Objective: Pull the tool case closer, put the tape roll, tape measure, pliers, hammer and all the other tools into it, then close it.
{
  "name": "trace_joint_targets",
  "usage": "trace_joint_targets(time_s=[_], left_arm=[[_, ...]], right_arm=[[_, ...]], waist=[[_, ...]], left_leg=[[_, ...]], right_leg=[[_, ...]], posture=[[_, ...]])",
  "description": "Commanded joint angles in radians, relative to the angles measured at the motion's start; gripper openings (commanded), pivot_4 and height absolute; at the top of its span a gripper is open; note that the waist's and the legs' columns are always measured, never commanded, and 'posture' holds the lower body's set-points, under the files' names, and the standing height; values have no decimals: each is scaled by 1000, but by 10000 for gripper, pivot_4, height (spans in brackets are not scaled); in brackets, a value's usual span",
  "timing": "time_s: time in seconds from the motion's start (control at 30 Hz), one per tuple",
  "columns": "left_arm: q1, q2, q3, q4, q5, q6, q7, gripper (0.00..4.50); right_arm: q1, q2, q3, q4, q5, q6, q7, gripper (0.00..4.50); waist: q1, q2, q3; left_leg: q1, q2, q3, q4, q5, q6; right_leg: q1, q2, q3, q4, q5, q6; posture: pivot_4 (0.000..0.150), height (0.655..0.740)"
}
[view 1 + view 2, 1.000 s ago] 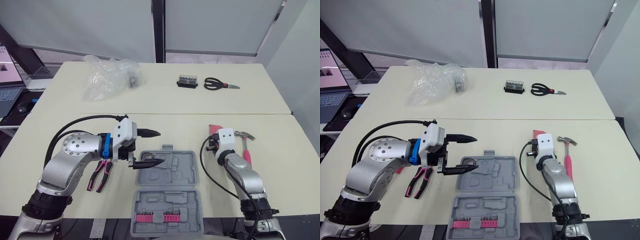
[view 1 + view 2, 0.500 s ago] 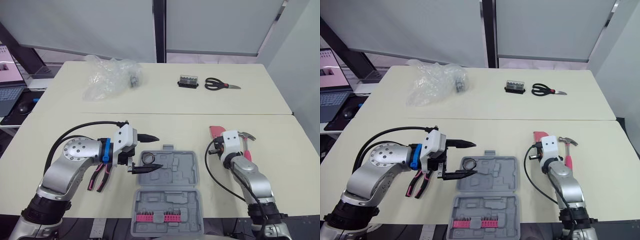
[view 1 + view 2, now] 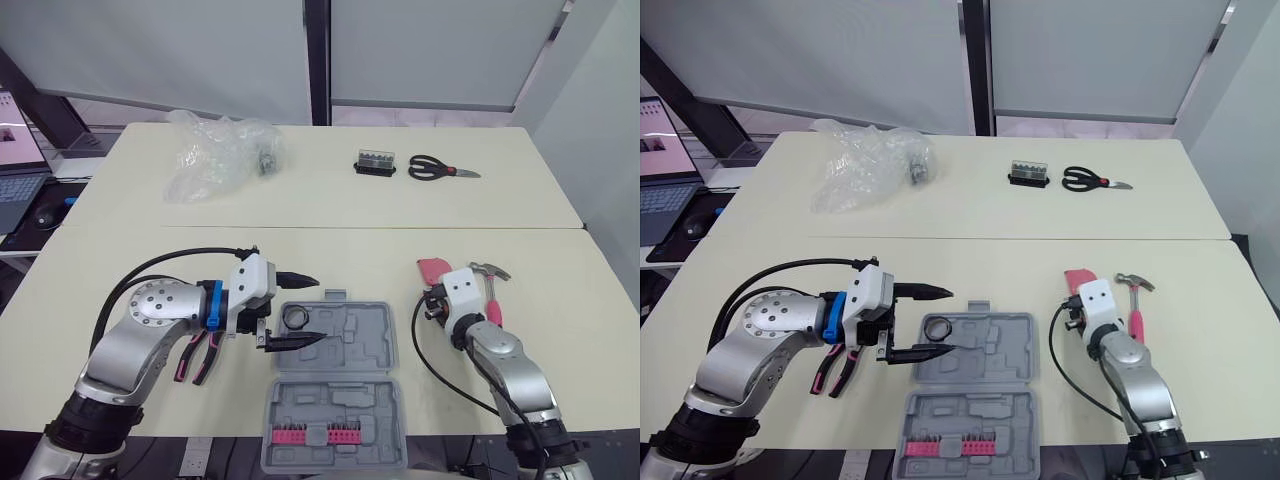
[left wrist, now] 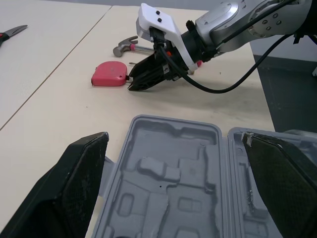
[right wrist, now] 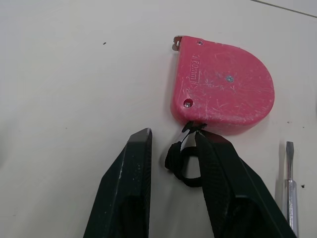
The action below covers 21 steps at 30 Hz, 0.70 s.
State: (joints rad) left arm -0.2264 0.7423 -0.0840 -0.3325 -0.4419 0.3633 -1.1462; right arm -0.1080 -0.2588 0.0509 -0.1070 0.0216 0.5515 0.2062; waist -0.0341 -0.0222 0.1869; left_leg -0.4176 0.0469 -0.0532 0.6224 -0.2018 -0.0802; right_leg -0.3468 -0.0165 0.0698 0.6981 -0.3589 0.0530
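Lying on the table left of the open tool case [image 3: 372,345], the pink-handled pliers [image 3: 198,352] sit beneath the left arm. The left gripper [image 3: 317,308] hangs wide open over the case's far-left corner, where the tape roll [image 3: 296,318] rests in the tray. Right of the case, the right gripper [image 5: 174,141] is the nearer one to the pink tape measure [image 5: 225,91]. Its fingers are slightly parted and empty, and the black wrist loop [image 5: 181,161] lies between them. The body sits just ahead, offset toward one finger, flat on the table. The hammer [image 3: 489,290] lies just beyond.
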Motion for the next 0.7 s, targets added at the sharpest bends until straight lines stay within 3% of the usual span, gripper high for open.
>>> trace_joint_targets(time_s=[0.03,0.3,0.33,0.5,0.7], left_arm=[[-5,-4,-1,-32,-7,-12,0,45000],[-7,-21,9,-35,-19,-20,3,45000],[-8,-22,8,-34,-17,-21,3,45000],[-11,-26,6,-33,-12,-22,8,45000],[7,-19,9,-35,-7,-33,4,45000]], right_arm=[[-17,11,-23,-9,0,-27,-17,15229],[-21,54,-80,-2,32,-6,-41,15229],[-21,55,-82,-1,33,-5,-42,11222],[-16,53,-81,-8,37,-2,-35,443],[1,42,-74,-28,44,5,-18,148]], waist=[[0,0,0],[0,0,0],[0,0,0],[0,0,0],[0,0,0]], left_leg=[[0,0,0,0,0,0],[0,0,0,0,0,0],[0,0,0,0,0,0],[0,0,0,0,0,0],[0,0,0,0,0,0]], right_leg=[[0,0,0,0,0,0],[0,0,0,0,0,0],[0,0,0,0,0,0],[0,0,0,0,0,0],[0,0,0,0,0,0]], posture=[[1500,7400],[1500,7400],[1500,7400],[1500,7400],[1500,7400]])
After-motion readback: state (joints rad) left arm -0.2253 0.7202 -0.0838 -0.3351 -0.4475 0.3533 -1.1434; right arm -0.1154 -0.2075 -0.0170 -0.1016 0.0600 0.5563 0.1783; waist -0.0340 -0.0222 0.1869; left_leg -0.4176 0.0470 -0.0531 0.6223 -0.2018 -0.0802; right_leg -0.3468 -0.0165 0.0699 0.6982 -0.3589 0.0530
